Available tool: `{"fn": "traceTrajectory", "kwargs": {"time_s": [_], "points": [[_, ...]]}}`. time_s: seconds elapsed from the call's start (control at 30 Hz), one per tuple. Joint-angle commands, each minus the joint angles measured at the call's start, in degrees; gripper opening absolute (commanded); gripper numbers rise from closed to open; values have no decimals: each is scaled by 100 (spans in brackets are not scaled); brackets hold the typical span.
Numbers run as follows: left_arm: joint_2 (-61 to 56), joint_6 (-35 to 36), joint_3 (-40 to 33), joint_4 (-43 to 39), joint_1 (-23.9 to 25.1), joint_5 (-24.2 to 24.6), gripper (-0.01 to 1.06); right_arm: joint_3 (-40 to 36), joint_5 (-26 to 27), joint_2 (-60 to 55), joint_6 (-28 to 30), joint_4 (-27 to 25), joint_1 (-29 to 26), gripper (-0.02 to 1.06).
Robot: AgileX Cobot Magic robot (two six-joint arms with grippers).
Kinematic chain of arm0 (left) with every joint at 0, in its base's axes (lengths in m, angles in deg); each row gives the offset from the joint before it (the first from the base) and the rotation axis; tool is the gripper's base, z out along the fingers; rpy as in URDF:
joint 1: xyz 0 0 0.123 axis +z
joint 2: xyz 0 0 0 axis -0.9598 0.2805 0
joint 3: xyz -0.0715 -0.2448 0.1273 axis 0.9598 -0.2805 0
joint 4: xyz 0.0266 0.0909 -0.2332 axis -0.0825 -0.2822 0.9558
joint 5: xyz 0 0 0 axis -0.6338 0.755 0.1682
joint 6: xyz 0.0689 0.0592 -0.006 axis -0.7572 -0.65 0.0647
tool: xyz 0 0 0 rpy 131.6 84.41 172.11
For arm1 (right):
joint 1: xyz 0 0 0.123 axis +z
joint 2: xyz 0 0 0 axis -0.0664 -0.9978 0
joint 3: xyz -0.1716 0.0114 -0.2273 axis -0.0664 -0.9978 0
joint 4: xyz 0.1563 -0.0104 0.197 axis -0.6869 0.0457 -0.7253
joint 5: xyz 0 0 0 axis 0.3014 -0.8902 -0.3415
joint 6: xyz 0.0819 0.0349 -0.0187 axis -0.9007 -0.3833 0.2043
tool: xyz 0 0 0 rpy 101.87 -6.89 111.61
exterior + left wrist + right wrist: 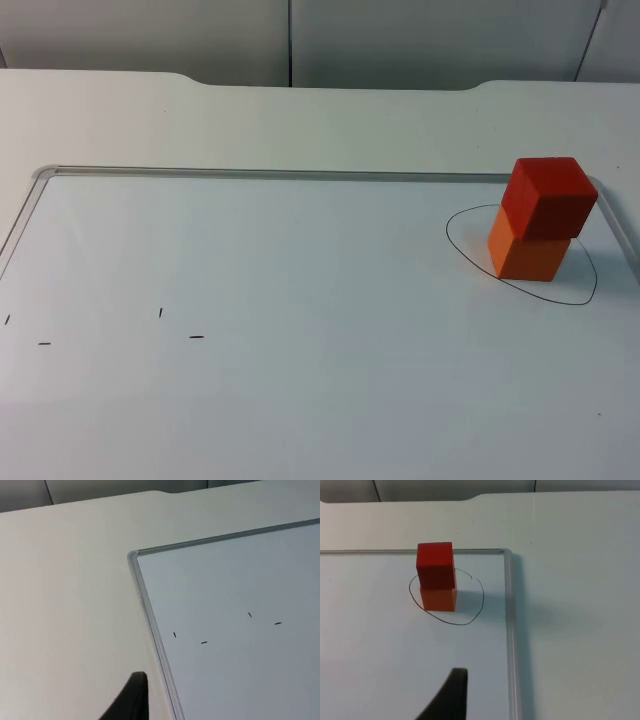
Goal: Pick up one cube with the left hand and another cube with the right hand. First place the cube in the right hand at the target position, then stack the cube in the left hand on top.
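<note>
The red cube [548, 195] sits on the orange cube [527, 254], turned slightly askew, inside the drawn circle [590, 290] at about three o'clock on the whiteboard [300, 380]. The stack stands near the board's frame [509, 630]; nothing crowds it. Short pen marks [196, 337] lie well apart, toward eight o'clock. The left gripper's fingertip [131, 700] hangs beside the board's edge, the right gripper's fingertip [451, 695] over the board, apart from the stack; their spread cannot be told.

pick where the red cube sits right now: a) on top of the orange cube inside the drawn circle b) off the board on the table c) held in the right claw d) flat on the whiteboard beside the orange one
a: the red cube rests on the orange cube, which stands inside the drawn circle on the whiteboard, with no claw touching it.
</note>
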Motion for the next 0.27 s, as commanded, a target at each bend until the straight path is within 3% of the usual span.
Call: {"fn": "traceTrajectory", "kwargs": {"time_s": [0.0, 0.23], "points": [[-26, 0, -12, 30, 239, -79, 105, -39, 46, 23, -11, 7, -33, 105], [-26, 0, -12, 30, 1029, -79, 105, -39, 46, 23, -11, 7, -33, 105]]}}
